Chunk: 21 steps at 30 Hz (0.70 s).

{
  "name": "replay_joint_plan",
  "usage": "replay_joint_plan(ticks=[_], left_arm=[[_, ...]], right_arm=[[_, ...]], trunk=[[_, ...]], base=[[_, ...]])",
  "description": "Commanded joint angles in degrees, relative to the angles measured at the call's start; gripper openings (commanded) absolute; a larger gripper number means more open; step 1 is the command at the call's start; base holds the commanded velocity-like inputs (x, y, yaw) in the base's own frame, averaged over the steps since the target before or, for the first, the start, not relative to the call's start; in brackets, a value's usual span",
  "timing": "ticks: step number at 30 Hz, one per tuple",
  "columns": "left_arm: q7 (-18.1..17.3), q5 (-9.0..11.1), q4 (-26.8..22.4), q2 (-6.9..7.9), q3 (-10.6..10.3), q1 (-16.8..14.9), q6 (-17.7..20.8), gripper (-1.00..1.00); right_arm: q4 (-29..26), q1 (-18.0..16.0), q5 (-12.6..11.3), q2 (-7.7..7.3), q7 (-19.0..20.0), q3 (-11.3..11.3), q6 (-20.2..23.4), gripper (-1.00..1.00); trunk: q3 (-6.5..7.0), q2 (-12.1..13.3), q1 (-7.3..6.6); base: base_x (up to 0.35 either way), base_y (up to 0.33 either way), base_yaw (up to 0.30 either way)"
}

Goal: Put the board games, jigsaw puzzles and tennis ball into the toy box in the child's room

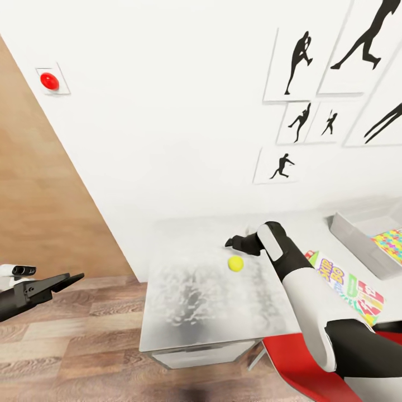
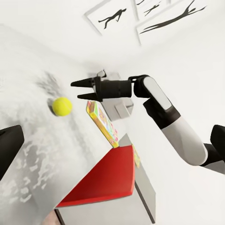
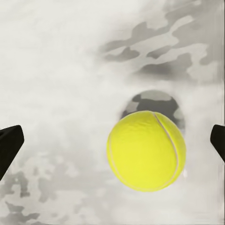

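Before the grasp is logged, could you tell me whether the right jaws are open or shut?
Open. The right gripper hangs above the ball on the table, its jaws spread; the right wrist view shows the ball lying free between them.

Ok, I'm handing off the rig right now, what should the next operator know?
Right gripper: open, poised above the tennis ball, not gripping it.
Left gripper: empty, out over the floor, off the table.
Skip-Bo box lies on the table beside the toy box; a jigsaw puzzle is already in the toy box.
Left: ball, Skip-Bo box, and the other toys.
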Motion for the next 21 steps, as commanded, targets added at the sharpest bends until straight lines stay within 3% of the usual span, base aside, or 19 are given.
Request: replay_joint_plan(ticks=[1,6,21], left_arm=[[-0.24,-0.05,-0.01,0.02,0.0,-0.03,0.61,1.0],[-0.24,-0.05,-0.01,0.02,0.0,-0.03,0.61,1.0],[-0.24,-0.05,-0.01,0.02,0.02,-0.03,0.61,1.0]], right_arm=[[-0.03,-0.05,-0.02,0.0,-0.58,0.12,0.11,1.0],[0.03,-0.05,3.23,0.09,-0.42,0.07,0.17,1.0],[0.04,-0.05,4.04,0.14,-0.37,0.09,0.14,1.0]], trunk=[[-0.2,-0.11,0.03],[-0.67,-0.11,0.03],[-2.08,-0.11,0.03]], base=[[0.0,0.0,0.0],[0.0,0.0,0.0],[0.0,0.0,0.0]])
